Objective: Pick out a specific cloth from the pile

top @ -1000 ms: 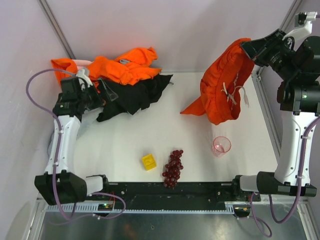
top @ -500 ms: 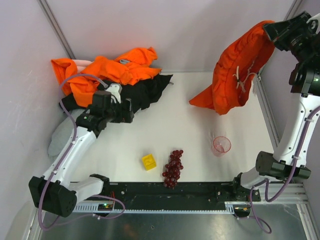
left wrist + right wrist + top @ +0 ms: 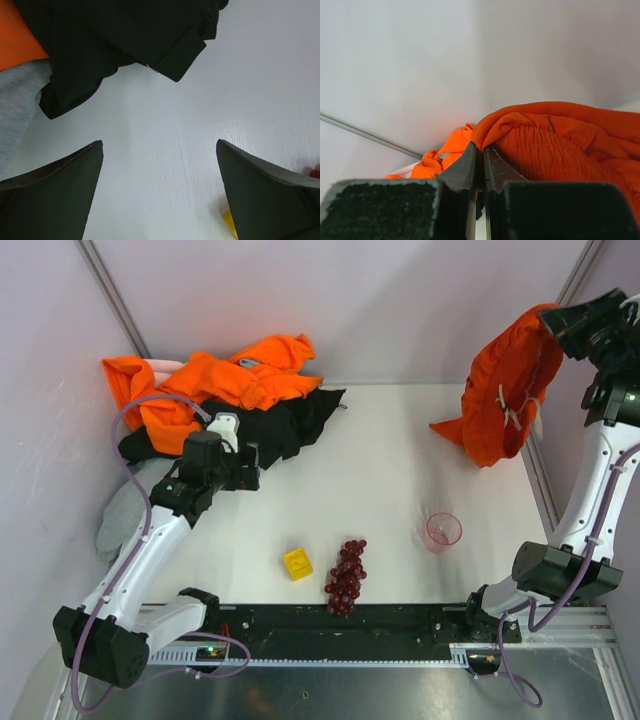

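I see a flat white tabletop (image 3: 380, 480). Far-left corner: heap of soft garments (image 3: 230, 390), mostly bright orange & black, w/ a grey piece (image 3: 120, 515) on its L side. Near edge, approx. center: small yellow block (image 3: 297, 563) just beside a bunch of dark red grapes (image 3: 347, 577). Clear pink plastic cup (image 3: 442, 532) stands upright further R, apart.

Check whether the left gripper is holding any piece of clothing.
No, the left gripper is open with only bare table between its fingers, and the black garment lies beyond them.
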